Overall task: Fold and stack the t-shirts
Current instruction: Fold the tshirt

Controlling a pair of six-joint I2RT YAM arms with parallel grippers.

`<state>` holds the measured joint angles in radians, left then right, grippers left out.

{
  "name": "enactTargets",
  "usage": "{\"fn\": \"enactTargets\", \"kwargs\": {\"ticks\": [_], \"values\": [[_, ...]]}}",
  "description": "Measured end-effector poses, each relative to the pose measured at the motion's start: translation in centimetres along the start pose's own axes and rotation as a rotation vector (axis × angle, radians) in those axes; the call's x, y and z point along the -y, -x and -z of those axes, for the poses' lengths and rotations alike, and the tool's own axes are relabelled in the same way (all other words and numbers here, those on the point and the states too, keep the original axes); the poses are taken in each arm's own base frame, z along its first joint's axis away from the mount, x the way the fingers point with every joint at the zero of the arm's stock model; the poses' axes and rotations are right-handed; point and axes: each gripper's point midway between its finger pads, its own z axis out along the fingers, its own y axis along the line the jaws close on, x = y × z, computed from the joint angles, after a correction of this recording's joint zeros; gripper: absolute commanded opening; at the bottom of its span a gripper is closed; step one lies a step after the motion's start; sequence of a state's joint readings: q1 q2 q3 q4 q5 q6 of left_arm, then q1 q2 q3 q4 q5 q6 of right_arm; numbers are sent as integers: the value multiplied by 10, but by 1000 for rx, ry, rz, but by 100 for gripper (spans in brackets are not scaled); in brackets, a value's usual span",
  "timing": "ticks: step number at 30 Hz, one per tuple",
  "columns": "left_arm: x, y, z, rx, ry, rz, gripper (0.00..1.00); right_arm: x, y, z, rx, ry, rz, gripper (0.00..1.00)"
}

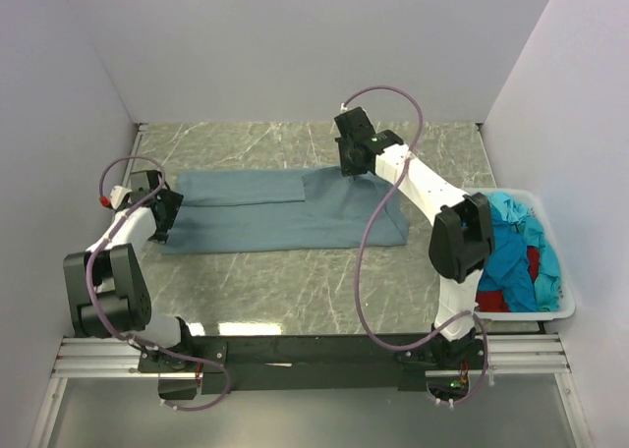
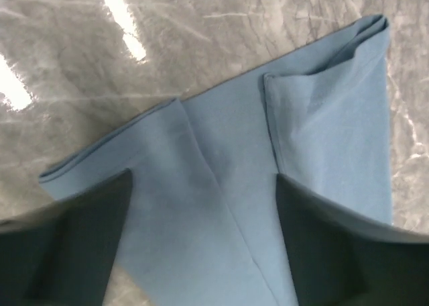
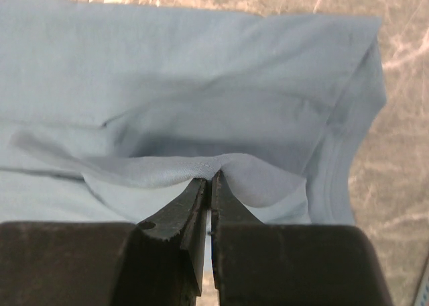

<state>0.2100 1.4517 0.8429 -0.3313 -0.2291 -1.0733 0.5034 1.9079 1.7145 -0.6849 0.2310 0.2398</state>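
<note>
A muted grey-blue t-shirt point(image 1: 285, 217) lies folded into a long strip on the marbled table. My left gripper point(image 1: 165, 222) hovers over its left end. In the left wrist view the left gripper point(image 2: 203, 185) is open, its dark fingers point(image 2: 80, 232) wide apart, with flat cloth point(image 2: 221, 151) lying between them, not pinched. My right gripper point(image 1: 349, 168) is at the shirt's far edge, right of the middle. Up close, the right gripper point(image 3: 209, 180) is shut on a raised ridge of the grey-blue cloth point(image 3: 201, 84). Turquoise t-shirts point(image 1: 516, 252) and a dark red one point(image 1: 491, 299) lie bunched in the bin.
A white plastic bin point(image 1: 550, 310) sits at the right edge of the table, beside the right arm's base. White walls close in the table on the left, back and right. The black rail with both arm bases runs along the near edge.
</note>
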Motion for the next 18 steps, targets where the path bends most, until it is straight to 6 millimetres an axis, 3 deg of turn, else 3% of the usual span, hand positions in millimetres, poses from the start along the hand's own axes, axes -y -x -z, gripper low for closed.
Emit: {"fn": "enactTargets", "kwargs": {"ticks": [3,9,11,12,13,16,18], "values": [[7,2,-8,-5,5,-17,99,0,2,-16,-15,-5,2,9],[40,12,-18,-14,-44,-44,99,0,19,-55,-22,1,-22,12],[43,11,-17,-23,-61,-51,99,4,27,-66,-15,-2,-35,25],[45,11,-17,-25,-68,-53,100,6,30,-72,-11,-5,-42,38],[46,11,-17,-26,-73,-53,99,8,34,-76,-7,-9,-50,61],[47,11,-17,-29,-80,-55,99,13,45,-84,9,-16,-57,81],[48,11,-16,-27,-83,-55,99,17,50,-85,18,-21,-58,84]]}}
